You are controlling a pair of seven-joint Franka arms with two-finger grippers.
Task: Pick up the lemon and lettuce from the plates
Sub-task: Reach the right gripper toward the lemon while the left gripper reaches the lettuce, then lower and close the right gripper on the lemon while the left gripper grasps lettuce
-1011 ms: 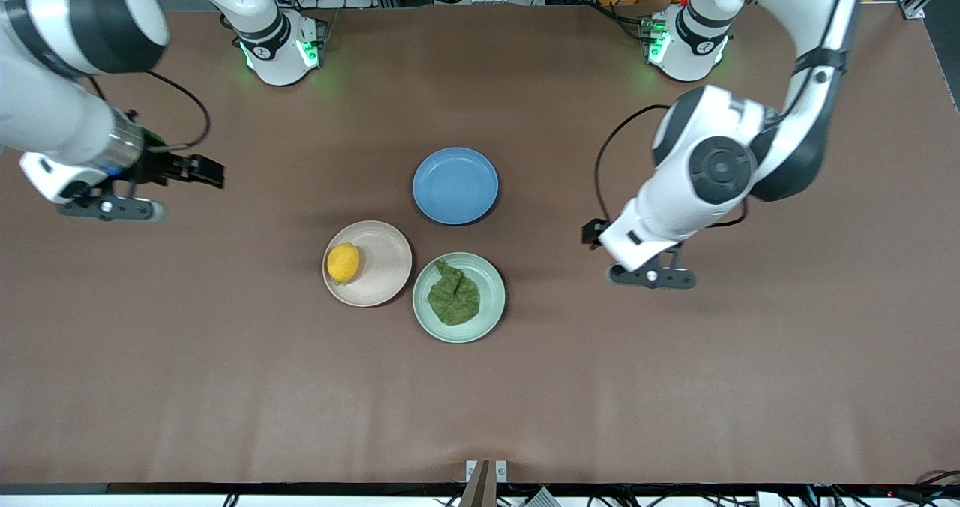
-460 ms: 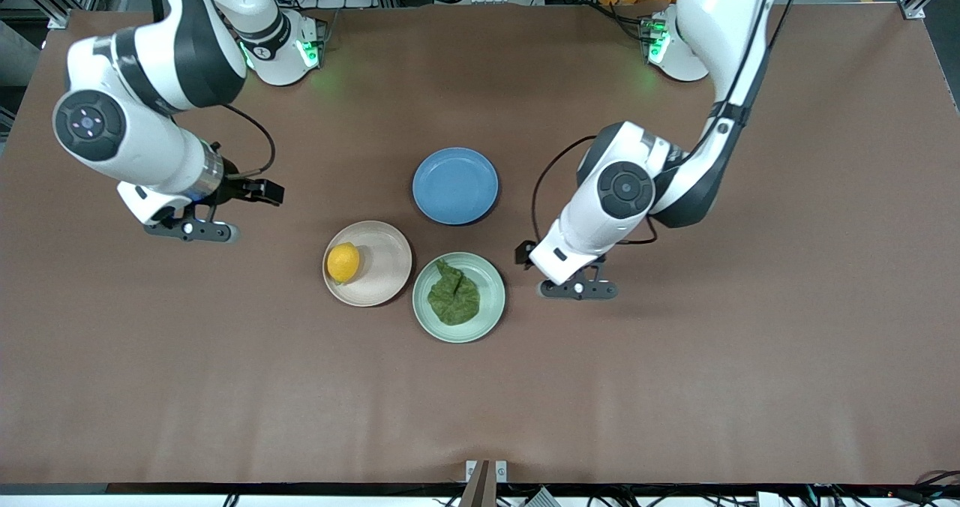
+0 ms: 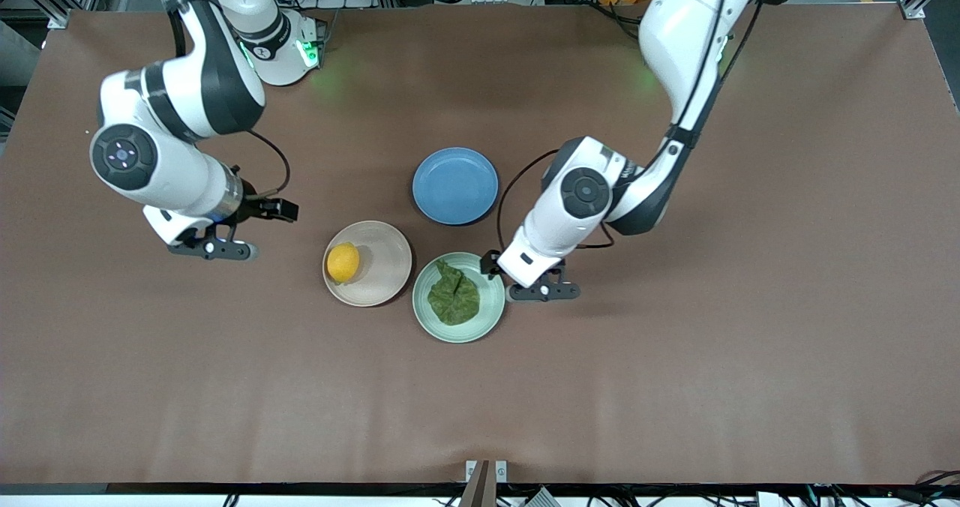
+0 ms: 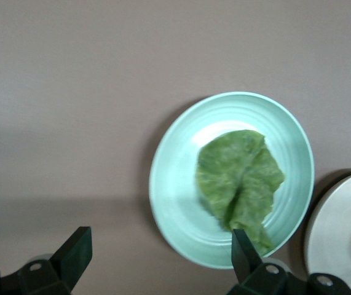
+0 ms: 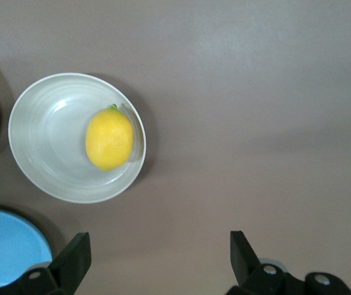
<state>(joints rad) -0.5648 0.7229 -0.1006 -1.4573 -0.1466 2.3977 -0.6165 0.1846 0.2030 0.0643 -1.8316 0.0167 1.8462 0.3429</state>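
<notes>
Front view showed the lemon (image 3: 343,262) lying on the beige plate (image 3: 386,263), at the edge of it toward the right arm's end of the counter (image 3: 675,387). Just beside that plate, a little nearer the camera and toward the left arm's end, sat the mint plate (image 3: 491,308) with the lettuce (image 3: 454,298) lying in its middle, stem tip pointing toward the blue plate (image 3: 454,185). The blue plate stood farther from the camera than the other two, close to both. The left hand (image 3: 541,292) hung over bare counter just off the mint plate's rim, on the side toward the left arm's end; in the left wrist view its fingers (image 4: 74,252) stood spread wide with nothing between them, one finger over counter and the other over the plate's rim, the lettuce (image 4: 240,181) and mint plate (image 4: 169,184) below. The right hand (image 3: 210,248) hung over bare counter, well apart from the beige plate, toward the right arm's end. In the right wrist view its fingers (image 5: 74,255) were likewise spread and empty, with the lemon (image 5: 109,138) on its plate (image 5: 46,141) below and an edge of the blue plate (image 5: 9,243) showing.
</notes>
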